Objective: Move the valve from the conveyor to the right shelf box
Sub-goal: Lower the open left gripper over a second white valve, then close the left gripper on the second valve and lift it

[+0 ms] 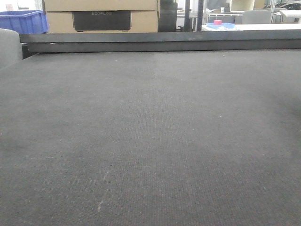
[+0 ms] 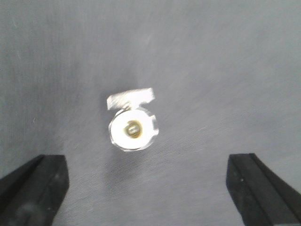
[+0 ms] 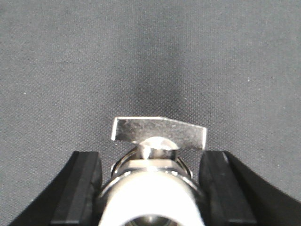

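The conveyor (image 1: 150,141) fills the front view as a wide dark grey woven belt, with a dark rail (image 1: 160,42) along its far edge. Neither gripper nor any valve shows in that view. In the right wrist view a shiny metal valve (image 3: 159,134) with a flat handle and pale round body sits between the black fingers of my right gripper (image 3: 150,157), and both pads press its sides. In the left wrist view a valve (image 2: 132,127) lies on the belt (image 2: 225,70), ahead of my left gripper (image 2: 148,188), which is wide open and apart from it. The right shelf and its box are out of view.
Beyond the rail stand stacked cardboard boxes (image 1: 101,14) and a blue bin (image 1: 21,21) at the far left. A grey rounded object (image 1: 9,44) sits at the belt's left edge. A white table with a pink item (image 1: 217,22) is at the back right.
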`<state>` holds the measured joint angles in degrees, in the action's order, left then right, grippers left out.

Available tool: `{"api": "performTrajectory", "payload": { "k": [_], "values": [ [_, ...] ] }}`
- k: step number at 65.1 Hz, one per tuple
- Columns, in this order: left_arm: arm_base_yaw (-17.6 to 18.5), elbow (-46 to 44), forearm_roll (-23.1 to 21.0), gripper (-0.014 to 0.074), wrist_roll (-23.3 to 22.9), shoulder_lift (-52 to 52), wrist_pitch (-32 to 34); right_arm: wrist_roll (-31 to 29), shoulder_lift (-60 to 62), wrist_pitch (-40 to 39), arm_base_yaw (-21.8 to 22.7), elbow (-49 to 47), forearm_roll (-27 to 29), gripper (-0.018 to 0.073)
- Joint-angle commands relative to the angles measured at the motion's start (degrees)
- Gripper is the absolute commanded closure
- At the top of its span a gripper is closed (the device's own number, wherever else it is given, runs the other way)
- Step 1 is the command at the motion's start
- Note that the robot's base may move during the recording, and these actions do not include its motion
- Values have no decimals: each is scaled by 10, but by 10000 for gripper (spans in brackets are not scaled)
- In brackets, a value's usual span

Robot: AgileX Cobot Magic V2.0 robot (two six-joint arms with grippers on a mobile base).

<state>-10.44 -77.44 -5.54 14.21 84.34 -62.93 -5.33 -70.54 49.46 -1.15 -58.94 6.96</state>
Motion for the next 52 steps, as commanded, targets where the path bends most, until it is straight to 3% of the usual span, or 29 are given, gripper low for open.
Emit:
{"api": "performTrajectory", "payload": {
  "k": [1,21,33,52],
  "values": [
    [-3,-5,27,15,4,38,7,-2,11,-29,0,-3,-1,713],
    [4,-5,15,15,4,122,70,-2,11,-39,0,-3,14,713],
    [23,-5,21,15,4,159,75,-2,11,-42,0,-3,14,713],
    [24,-5,36,15,4,188,67,-2,11,-42,0,-3,14,713]
  ]
}}
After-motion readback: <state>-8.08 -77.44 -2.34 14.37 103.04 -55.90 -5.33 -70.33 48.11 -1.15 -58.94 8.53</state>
